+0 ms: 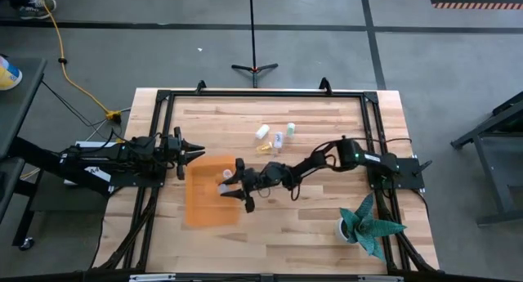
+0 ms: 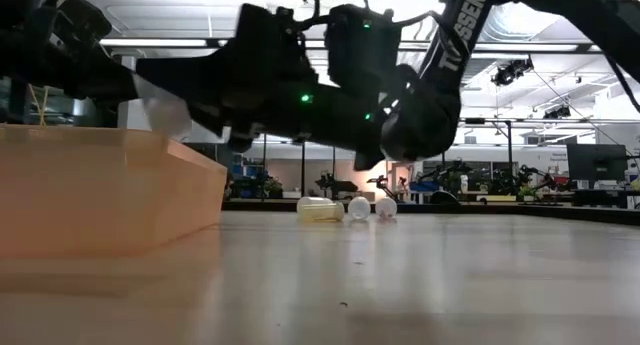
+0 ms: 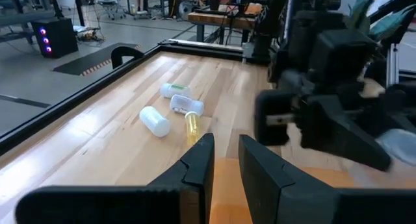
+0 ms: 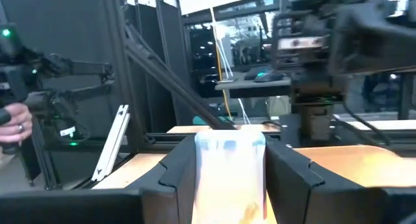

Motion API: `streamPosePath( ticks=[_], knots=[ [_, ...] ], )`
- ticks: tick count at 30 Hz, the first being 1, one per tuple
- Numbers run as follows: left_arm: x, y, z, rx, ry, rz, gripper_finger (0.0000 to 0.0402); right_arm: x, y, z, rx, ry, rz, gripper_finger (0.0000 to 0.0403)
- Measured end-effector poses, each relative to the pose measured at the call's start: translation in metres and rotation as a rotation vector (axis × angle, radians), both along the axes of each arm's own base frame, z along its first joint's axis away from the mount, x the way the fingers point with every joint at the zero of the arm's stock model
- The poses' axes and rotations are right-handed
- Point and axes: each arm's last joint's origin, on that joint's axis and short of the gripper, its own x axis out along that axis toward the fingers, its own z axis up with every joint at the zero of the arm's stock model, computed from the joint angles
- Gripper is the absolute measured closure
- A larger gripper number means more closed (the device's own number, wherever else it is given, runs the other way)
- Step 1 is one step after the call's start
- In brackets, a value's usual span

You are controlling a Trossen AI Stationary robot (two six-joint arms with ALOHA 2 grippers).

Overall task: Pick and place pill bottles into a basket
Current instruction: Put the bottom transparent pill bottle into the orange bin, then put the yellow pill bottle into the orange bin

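Note:
The orange basket (image 1: 204,204) lies at the table's left-centre; it also shows in the low view (image 2: 100,185). My right gripper (image 1: 231,184) reaches over the basket's right part, shut on a pale pill bottle (image 4: 231,172). Three white bottles (image 1: 262,132) (image 1: 279,139) (image 1: 290,128) and a yellowish one (image 1: 264,148) lie on their sides on the wood beyond the basket; they also show in the left wrist view (image 3: 155,120). My left gripper (image 1: 198,152) hovers at the basket's far left corner, empty, with a narrow gap between its fingers. My right gripper pinches the pale bottle by its two opposite sides (image 4: 201,175) between its two fingers (image 4: 179,175). The fingers come from the table's right, pointing left at a shallow slant. The bottle is held clear above the basket's floor.
A white pot with a teal plant (image 1: 359,225) stands at the near right. A black frame (image 1: 261,94) runs around the table. Bare wood lies between the basket and the plant.

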Motion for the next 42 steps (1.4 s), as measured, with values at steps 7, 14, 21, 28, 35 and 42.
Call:
streamPosePath(
  ticks=[7, 14, 21, 28, 35, 42],
  knots=[
    [0.0, 0.0, -0.001, 0.0, 0.006, 0.0, 0.0294, 0.003, 0.006, -0.008, -0.04, -0.002, 0.0, 0.0268],
    [0.0, 0.0, -0.001, 0.0, 0.006, 0.0, 0.0294, 0.004, 0.001, -0.016, -0.026, 0.086, -0.012, 0.0252],
    [0.0, 0.0, -0.001, 0.001, 0.006, 0.006, 0.0294, 0.005, -0.001, -0.017, -0.035, 0.111, 0.042, 0.027],
    [0.0, 0.0, -0.001, 0.002, 0.006, 0.014, 0.0294, 0.02, 0.002, -0.01, -0.051, 0.179, 0.085, 0.0234],
    [0.0, 0.0, -0.001, 0.002, 0.006, 0.015, 0.0294, 0.034, 0.004, -0.004, -0.098, 0.273, 0.104, 0.0159],
    [0.0, 0.001, -0.001, 0.003, 0.006, 0.018, 0.0294, 0.031, -0.01, 0.016, -0.114, 0.324, 0.085, 0.0151]
  ],
)
